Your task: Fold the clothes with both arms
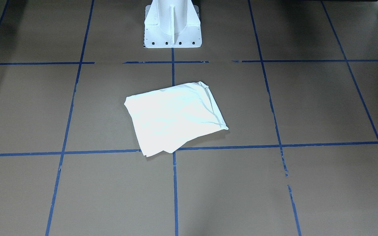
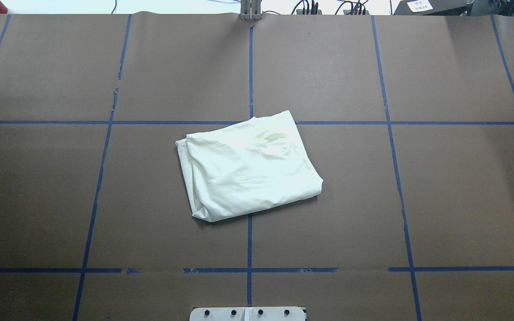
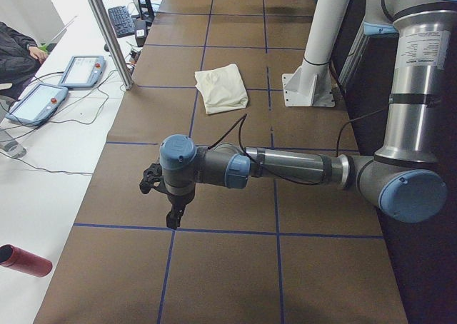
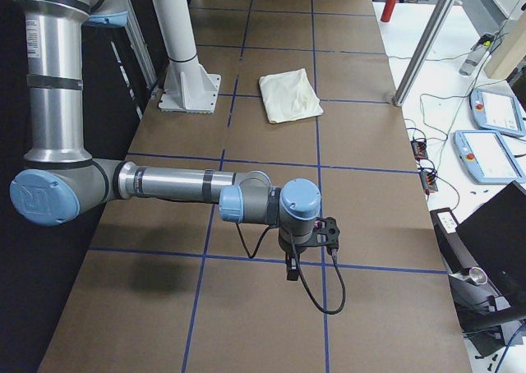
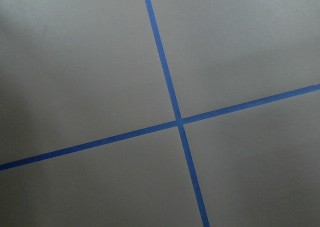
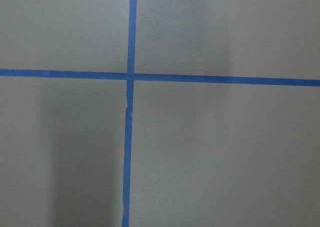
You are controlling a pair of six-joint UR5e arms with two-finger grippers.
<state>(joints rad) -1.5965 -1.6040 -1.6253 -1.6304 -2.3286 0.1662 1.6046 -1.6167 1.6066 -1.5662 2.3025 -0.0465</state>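
The clothes [image 1: 176,118] lie folded into a rough cream rectangle at the table's middle, plain side up, also seen in the overhead view [image 2: 250,167] and both side views [image 3: 221,87] [image 4: 289,95]. Faint marks show through the cloth near its far edge. My left arm [image 3: 285,168] stretches low over the table's left end, its gripper [image 3: 173,220] pointing down, far from the clothes. My right arm [image 4: 181,184] mirrors it at the right end, gripper [image 4: 292,268] also pointing down. Both grippers show only in the side views, so I cannot tell whether they are open or shut. The wrist views show only brown table and blue tape.
The white pedestal base [image 1: 172,26] stands behind the clothes. Blue tape lines [image 2: 250,245] grid the brown table. Off the far edge are teach pendants [image 3: 82,71] [image 4: 493,155], cables, a metal post [image 3: 107,31], a red cylinder [image 3: 25,260] and a seated person [image 3: 14,53].
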